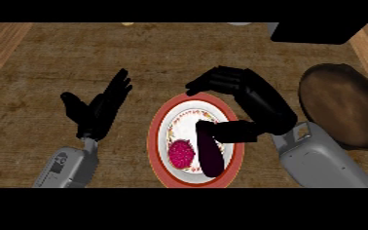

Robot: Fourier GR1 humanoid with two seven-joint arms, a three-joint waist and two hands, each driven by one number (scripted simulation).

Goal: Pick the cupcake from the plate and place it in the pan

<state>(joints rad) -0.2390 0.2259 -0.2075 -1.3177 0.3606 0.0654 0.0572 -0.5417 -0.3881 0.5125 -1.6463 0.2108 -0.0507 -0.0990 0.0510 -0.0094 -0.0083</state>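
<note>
The cupcake (182,152) is seen on the plate (159,131); above the plate, the right hand (251,97) is held with fingers curled, empty. Left of the plate, the left hand (97,108) is held with fingers straight.

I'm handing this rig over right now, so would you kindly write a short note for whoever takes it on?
Left hand: open, fingers up, resting at the view's left, holding nothing.
Right hand: above the plate, fingers curled over its far rim, thumb reaching down onto the eggplant; nothing held.
Cupcake: pink, on the plate, near side.
Pan: dark, at the right edge, nothing visible in it.
Done: the right hand's approach only.
Left: grasp the cupcake, lift it, carry it right, set it in the pan.
</note>
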